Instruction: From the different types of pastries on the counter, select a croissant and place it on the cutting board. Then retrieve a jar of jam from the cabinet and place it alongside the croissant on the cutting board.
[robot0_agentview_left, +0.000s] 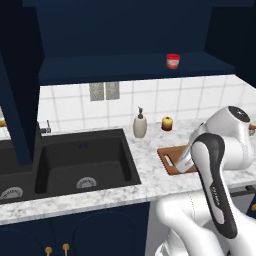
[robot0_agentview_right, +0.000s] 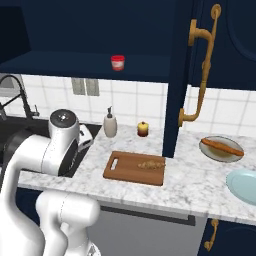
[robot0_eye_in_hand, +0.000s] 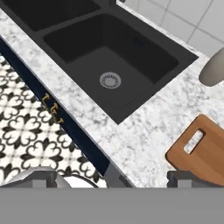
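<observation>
You have the croissant (robot0_agentview_right: 151, 164) already lying on the cutting board (robot0_agentview_right: 127, 170), toward the board's right end as the right base view shows it, with the handle slot at the opposite, left end. The board lies flat on the marbled surface (robot0_agentview_right: 200, 185), just right of the black sink (robot0_agentview_left: 85, 160). In the left base view the arm's elbow covers most of the board (robot0_agentview_left: 171, 159), so you see just its slotted end there.

The jar of jam (robot0_agentview_right: 117, 62) stands upright on the open shelf of the navy cabinet (robot0_agentview_right: 150, 30), well above the surface and back from the board. The left base view shows the same jar (robot0_agentview_left: 173, 61) near the right part of that shelf. The cabinet door (robot0_agentview_right: 176, 75) with its long brass handle (robot0_agentview_right: 200, 70) hangs open, edge-on, just right of the board.

Behind the board, against the tiled wall, a soap dispenser (robot0_agentview_right: 110, 124) stands beside a small yellow-and-red round thing (robot0_agentview_right: 143, 129). Further right, the long orange pastry (robot0_agentview_right: 222, 146) rests on a grey plate (robot0_agentview_right: 208, 150), and a pale blue plate (robot0_agentview_right: 242, 186) sits near the surface's front edge.

The pincer (robot0_eye_in_hand: 113, 178) hangs above the surface's front edge, between sink and board, looking down on the board's slotted corner (robot0_eye_in_hand: 205, 151). Its two tips sit far apart, so you can read it as spread, with nothing between them.
</observation>
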